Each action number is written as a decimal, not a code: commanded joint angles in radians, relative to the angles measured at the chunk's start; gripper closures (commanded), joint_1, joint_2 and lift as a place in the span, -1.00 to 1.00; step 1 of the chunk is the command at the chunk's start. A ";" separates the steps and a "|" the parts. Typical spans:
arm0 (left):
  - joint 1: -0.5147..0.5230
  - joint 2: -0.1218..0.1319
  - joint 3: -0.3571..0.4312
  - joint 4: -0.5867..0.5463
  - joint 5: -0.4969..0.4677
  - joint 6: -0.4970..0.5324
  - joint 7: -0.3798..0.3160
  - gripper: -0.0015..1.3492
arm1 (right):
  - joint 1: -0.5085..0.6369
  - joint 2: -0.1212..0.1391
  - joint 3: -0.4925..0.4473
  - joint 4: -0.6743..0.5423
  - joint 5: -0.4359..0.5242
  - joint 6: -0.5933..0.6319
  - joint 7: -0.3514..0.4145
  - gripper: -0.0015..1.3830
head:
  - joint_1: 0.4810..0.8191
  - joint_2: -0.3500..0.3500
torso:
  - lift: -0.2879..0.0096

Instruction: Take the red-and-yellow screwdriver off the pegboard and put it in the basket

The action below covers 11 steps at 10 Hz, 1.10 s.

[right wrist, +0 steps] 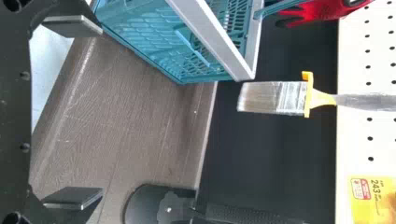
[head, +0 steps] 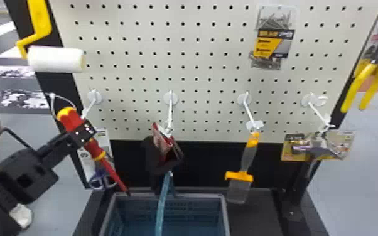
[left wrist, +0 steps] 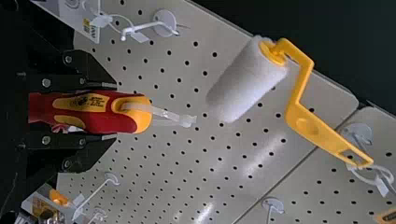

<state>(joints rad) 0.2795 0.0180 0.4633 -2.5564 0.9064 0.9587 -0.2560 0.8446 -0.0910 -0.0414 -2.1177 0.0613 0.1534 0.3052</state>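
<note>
Well, the right hand is empty, its fingers spread. Between eight and nine o'clock in the head view, the left hand clasps the red-and-yellow screwdriver, seemingly free of the hook. It slants tip-down towards the basket around six o'clock. Carried across too low, its tip could strike the rim or upright handle; swung back, its loop might snag on the pegboard hook.
</note>
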 commanded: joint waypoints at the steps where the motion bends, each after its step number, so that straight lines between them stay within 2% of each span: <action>1: 0.013 0.005 -0.028 0.039 0.003 -0.023 -0.002 0.73 | 0.000 0.000 0.000 0.006 -0.002 -0.003 0.000 -0.86 | -0.60 0.00 | 0.26; 3: 0.050 0.020 -0.074 0.111 0.042 -0.089 -0.002 0.73 | -0.002 0.002 0.000 0.013 -0.005 -0.008 0.003 -0.86 | -0.60 0.00 | 0.26; 6: 0.069 0.020 -0.101 0.177 0.043 -0.120 -0.017 0.73 | -0.002 0.004 0.000 0.020 -0.008 -0.015 0.005 -0.86 | -0.60 0.00 | 0.26; 11: 0.063 0.039 -0.187 0.383 -0.018 -0.221 -0.152 0.73 | -0.009 0.007 0.000 0.038 -0.012 -0.026 0.012 -0.86 | -0.60 0.00 | 0.26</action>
<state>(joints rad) 0.3428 0.0563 0.2815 -2.1923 0.9002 0.7441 -0.4064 0.8369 -0.0854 -0.0414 -2.0832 0.0489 0.1288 0.3181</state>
